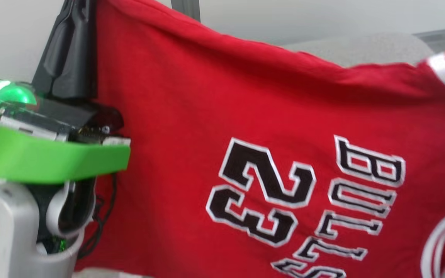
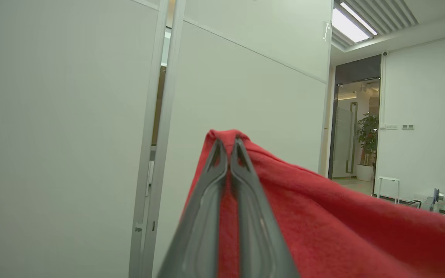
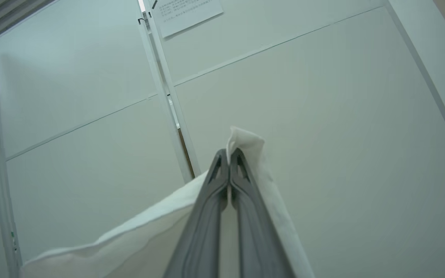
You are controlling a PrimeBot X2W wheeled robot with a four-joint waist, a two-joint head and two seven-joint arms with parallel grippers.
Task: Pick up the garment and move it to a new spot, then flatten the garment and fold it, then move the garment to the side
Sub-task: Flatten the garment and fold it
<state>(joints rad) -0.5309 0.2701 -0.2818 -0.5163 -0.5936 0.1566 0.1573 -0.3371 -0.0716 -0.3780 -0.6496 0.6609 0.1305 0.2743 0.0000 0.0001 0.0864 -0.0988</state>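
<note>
The garment (image 1: 214, 92), a red jersey, hangs spread in mid-air, close in front of the robot. The left gripper (image 2: 228, 146) is pinched tight on a red corner and the right gripper (image 3: 229, 154) is clamped on the white trim (image 3: 247, 141). Both arms are raised, fingers pointing up past the wall panels (image 3: 323, 116). The smart play, I'd say: top edge taut and level, both sides lowered evenly so it lands flat.

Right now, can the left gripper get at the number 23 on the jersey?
Probably not: the left gripper is shut on the red edge of the jersey, holding it up; reaching the number 23 would mean letting go.
</note>
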